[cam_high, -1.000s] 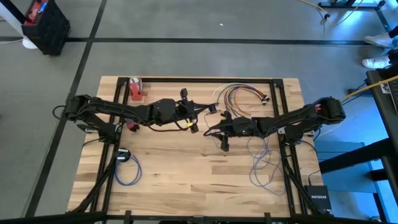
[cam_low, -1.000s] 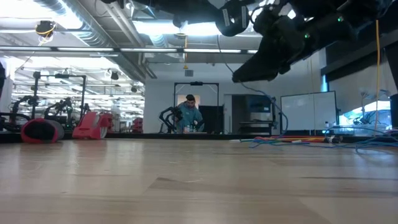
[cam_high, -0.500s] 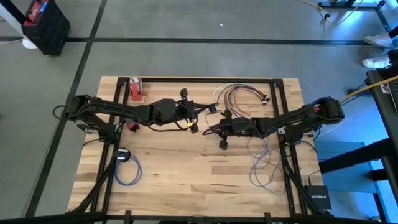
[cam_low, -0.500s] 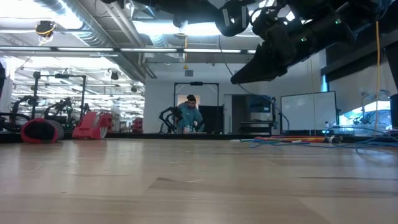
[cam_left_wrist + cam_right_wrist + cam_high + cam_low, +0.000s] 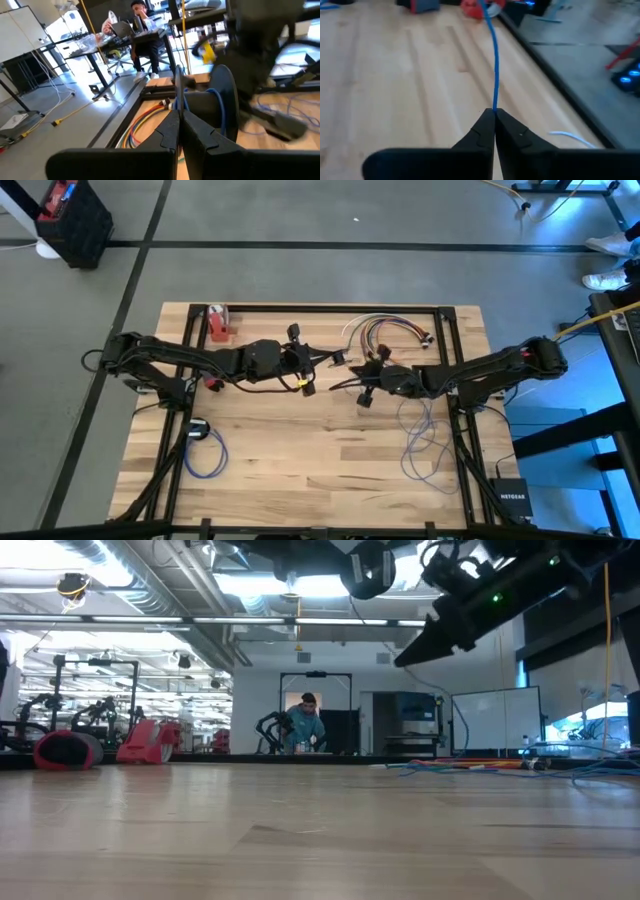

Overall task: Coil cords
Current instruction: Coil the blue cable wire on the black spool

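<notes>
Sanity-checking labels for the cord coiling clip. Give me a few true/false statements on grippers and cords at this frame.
1. The right gripper is shut on the blue cord. True.
2. The left gripper stands wide open. False: its fingers are closed together.
3. Both grippers are raised above the table, near its middle. True: the low view shows them off the surface.
4. A bundle of coloured cords lies near the table's far edge, on the right arm's side. True.
5. The table's left front area holds no cord. False: a small blue coil lies there.
</notes>
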You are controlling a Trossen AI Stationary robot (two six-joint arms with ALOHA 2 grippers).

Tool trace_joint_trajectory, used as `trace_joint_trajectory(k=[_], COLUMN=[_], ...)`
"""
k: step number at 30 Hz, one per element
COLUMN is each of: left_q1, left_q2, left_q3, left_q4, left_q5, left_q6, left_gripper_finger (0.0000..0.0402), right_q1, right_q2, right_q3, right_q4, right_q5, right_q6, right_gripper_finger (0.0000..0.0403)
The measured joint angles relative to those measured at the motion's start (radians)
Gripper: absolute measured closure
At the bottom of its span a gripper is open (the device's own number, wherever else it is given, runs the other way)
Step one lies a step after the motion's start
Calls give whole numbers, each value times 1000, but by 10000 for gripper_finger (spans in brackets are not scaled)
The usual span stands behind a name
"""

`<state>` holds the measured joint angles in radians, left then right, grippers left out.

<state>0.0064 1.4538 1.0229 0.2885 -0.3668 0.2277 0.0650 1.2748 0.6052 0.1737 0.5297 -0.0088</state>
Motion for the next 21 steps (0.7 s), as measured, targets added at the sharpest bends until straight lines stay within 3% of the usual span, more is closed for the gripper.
trace_joint_trajectory(k=[13, 21], left_q1=[13, 45], left_q2=[-6, 3], left_q3=[0, 0], left_q4=[-104, -106], left_q5=[-52, -55], left_q6=[18, 8], left_gripper_finger=[396, 396], right_q1=[0, 0], right_q2=[-227, -271], right_q3=[0, 0], right_q4=[-108, 12], right_q5=[99, -28], right_q6=[0, 2], right_gripper_finger=[396, 398])
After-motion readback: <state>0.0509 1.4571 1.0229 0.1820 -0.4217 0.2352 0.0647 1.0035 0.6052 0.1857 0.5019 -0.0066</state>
